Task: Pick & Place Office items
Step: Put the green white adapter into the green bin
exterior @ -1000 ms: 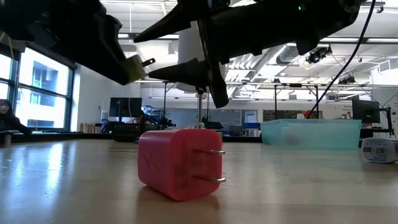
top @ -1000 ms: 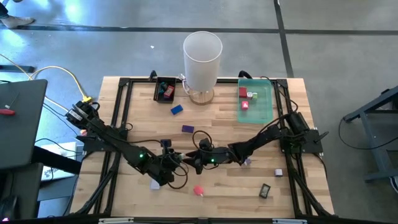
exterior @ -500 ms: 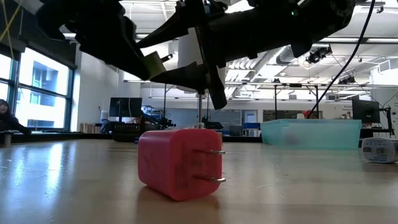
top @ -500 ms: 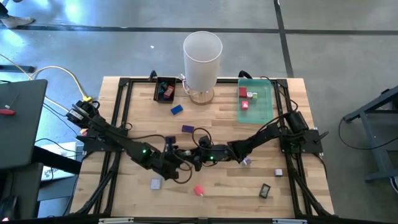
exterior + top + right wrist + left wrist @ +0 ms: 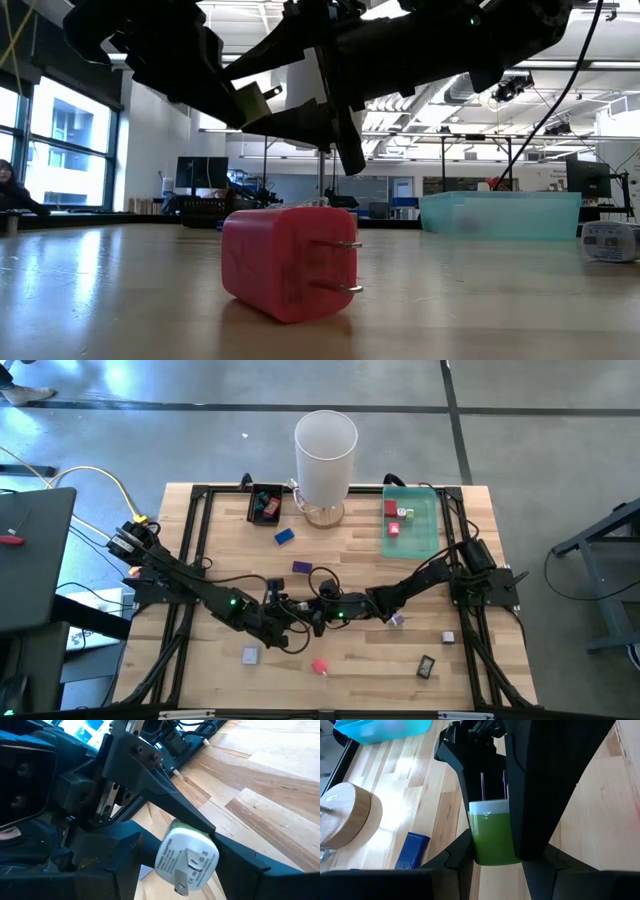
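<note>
Green-and-white plug adapter point(image 5: 492, 834), two metal prongs forward, pinched between the fingers point(image 5: 462, 860) of the left gripper point(image 5: 283, 626) and held off the wooden table point(image 5: 360, 555) near its middle. Right gripper point(image 5: 312, 616): just beside the left one, tip to tip; fingers spread on either side of the adapter, with no bare wood showing between them and it in the right wrist view. Red plug adapter point(image 5: 285, 262): lying on the table toward the front edge, prongs pointing sideways. Grey block point(image 5: 249, 655): left of the red adapter. Black piece point(image 5: 426, 666): front right. Blue block point(image 5: 284, 537) and purple block point(image 5: 302, 567): loose on the wood behind the grippers. Small black tray point(image 5: 256, 506): back edge, holding red and blue pieces. Green tray point(image 5: 425, 525): back right, holding red pieces. White cylinder point(image 5: 325, 448): upright on a round wooden base between the two trays.
</note>
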Tool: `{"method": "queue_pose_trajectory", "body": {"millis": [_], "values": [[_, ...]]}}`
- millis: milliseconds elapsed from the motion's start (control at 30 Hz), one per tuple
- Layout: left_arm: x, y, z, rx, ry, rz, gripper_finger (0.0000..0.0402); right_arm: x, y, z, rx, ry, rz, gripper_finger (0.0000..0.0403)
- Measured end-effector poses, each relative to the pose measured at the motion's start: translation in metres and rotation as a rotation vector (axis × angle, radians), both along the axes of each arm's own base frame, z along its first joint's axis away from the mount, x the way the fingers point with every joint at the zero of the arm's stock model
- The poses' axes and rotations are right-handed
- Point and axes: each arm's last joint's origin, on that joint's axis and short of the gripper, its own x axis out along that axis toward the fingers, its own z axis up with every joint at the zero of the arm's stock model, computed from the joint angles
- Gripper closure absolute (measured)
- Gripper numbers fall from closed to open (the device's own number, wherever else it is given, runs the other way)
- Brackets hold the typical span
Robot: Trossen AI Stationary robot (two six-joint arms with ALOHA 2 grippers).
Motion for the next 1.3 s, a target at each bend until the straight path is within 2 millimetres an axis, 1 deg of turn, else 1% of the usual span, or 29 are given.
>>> {"method": "queue_pose_trajectory", "body": {"millis": [133, 200, 300, 433, 467, 667, 767, 933, 1300], "values": [[0.0001, -0.0001, 0.0, -0.001, -0.001, -0.002, 0.0279, -0.0002, 0.0, -0.0009, -0.002, 0.009, 0.002, 0.0188], [0.0002, -0.0002, -0.0001, -0.002, 0.0, -0.003, 0.0279, -0.0003, 0.0, -0.0011, -0.003, 0.012, 0.002, 0.0195], [0.0003, -0.0002, 0.0, -0.003, -0.001, -0.003, 0.0279, -0.0004, -0.0001, -0.0017, -0.006, 0.018, 0.002, 0.0219], [0.0002, -0.0001, 0.0, 0.001, -0.003, 0.0, 0.0279, -0.0004, -0.0002, -0.002, -0.024, 0.022, 0.005, 0.0263], [0.0002, 0.0, 0.0, 0.003, -0.003, 0.002, 0.0278, -0.0004, -0.0003, -0.002, -0.027, 0.022, 0.005, 0.0267], [0.0003, -0.0002, 0.0001, -0.002, -0.004, -0.001, 0.0248, -0.0005, 0.0, -0.002, -0.049, 0.023, 0.016, 0.0267], [0.0008, -0.0006, 0.0005, -0.01, -0.009, -0.004, 0.0235, -0.0003, 0.0006, -0.0016, -0.051, 0.021, 0.029, 0.026], [0.0011, -0.0009, 0.0008, -0.013, -0.013, -0.005, 0.0229, -0.0002, 0.0008, -0.0017, -0.061, 0.023, 0.048, 0.0269], [0.0016, -0.0021, 0.0014, -0.043, -0.026, -0.003, 0.0227, -0.0007, 0.002, -0.0022, -0.075, 0.029, 0.058, 0.0269]]}}
